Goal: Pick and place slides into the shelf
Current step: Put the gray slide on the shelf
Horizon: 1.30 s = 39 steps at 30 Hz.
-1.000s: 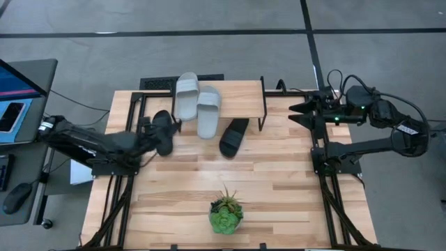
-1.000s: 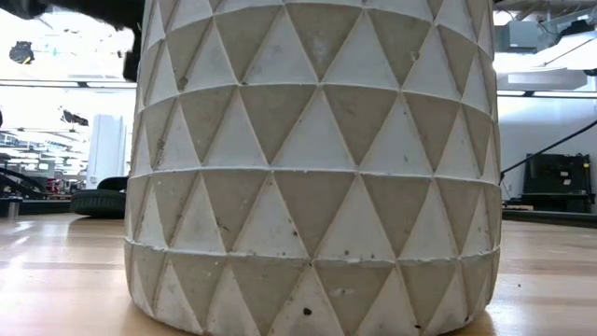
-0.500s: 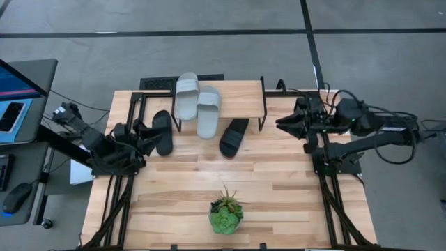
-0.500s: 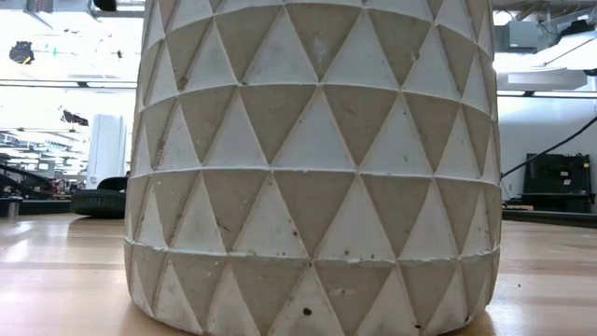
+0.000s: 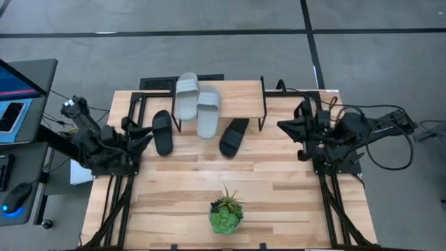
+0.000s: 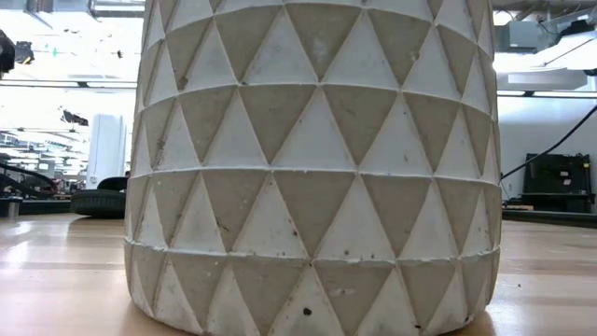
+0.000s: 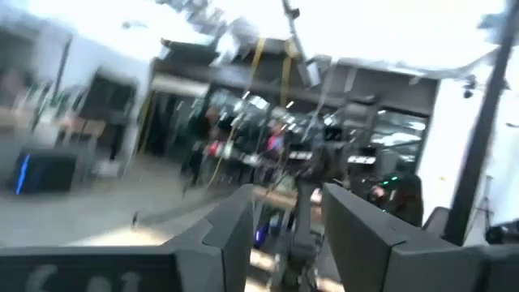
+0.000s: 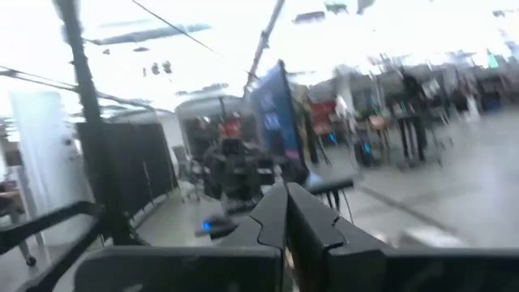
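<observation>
Two light grey slides (image 5: pixel 187 96) (image 5: pixel 208 110) lie side by side on the shelf's wooden top (image 5: pixel 240 97), the right one reaching over its near edge. One black slide (image 5: pixel 162 132) lies flat on the table, left of the shelf. The other black slide (image 5: pixel 234 136) lies slanted at the shelf's near edge. My left gripper (image 5: pixel 144 136) (image 7: pixel 288 235) stands open just left of the left black slide, apart from it. My right gripper (image 5: pixel 281 126) (image 8: pixel 285 219) is shut, at the table's right side, right of the shelf.
A green potted plant (image 5: pixel 226 215) stands near the table's near edge, and its patterned pot (image 6: pixel 317 168) fills the low view. Bare wood lies between the plant and the slides. A desk with a screen (image 5: pixel 17 80) stands beyond the left edge.
My left gripper has drawn back from the left black slide toward the table's left edge, and the slide stays where it lay. My right gripper has shut and moved a little toward the near edge as its arm folded back.
</observation>
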Each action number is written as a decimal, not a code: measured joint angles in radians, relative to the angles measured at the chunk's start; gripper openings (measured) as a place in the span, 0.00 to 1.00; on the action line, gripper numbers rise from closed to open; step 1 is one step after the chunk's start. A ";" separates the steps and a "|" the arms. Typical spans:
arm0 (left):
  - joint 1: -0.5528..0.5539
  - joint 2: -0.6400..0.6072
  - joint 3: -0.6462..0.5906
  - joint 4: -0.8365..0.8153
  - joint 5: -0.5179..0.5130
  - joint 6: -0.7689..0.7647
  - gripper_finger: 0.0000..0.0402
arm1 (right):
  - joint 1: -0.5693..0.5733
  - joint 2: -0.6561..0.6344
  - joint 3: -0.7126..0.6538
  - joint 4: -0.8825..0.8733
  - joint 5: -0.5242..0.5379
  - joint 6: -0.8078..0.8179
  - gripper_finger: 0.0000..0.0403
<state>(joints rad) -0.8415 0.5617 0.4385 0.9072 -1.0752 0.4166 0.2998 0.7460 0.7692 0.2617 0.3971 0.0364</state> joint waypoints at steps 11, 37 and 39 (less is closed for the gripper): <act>-0.014 -0.014 0.043 0.098 0.282 0.507 0.26 | -0.002 0.020 -0.004 0.042 -0.002 -0.157 0.01; -0.015 -0.015 0.138 0.100 -0.162 0.592 0.26 | -0.558 0.688 0.927 -1.111 -0.587 -0.457 0.00; -0.015 -0.014 0.138 0.100 -0.205 0.599 0.26 | -0.554 0.773 1.005 -1.184 -0.588 -0.473 0.00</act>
<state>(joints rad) -0.8564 0.5472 0.5766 1.0069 -1.2805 1.0151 -0.2543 1.5194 1.7747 -0.9219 -0.1909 -0.4366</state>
